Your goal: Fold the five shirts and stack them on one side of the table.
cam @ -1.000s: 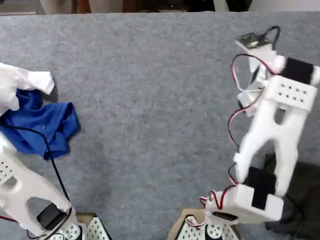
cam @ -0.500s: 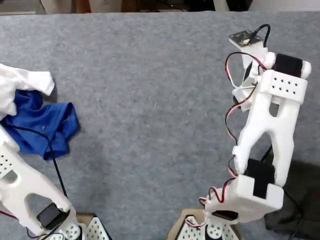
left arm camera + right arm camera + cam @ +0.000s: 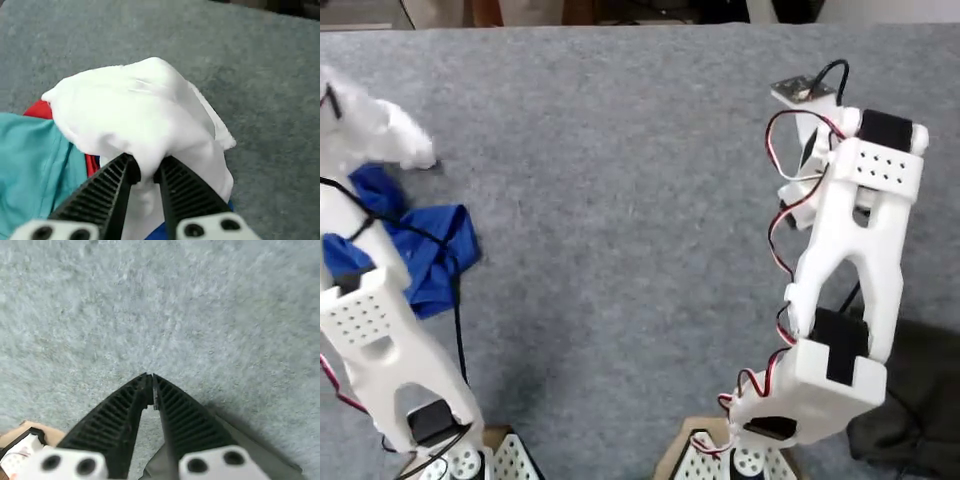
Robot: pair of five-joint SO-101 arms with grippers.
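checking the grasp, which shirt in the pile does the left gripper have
The white shirt, pinched in the left gripper; the teal shirt, red shirt and blue shirt lie ungripped.

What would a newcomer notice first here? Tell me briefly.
The left gripper pinches a bunched white shirt at the table's left edge, on top of a heap with a blue shirt, a teal shirt and a bit of red cloth. The right gripper is shut on nothing over the bare grey table. A dark shirt lies by that arm's base at the near right.
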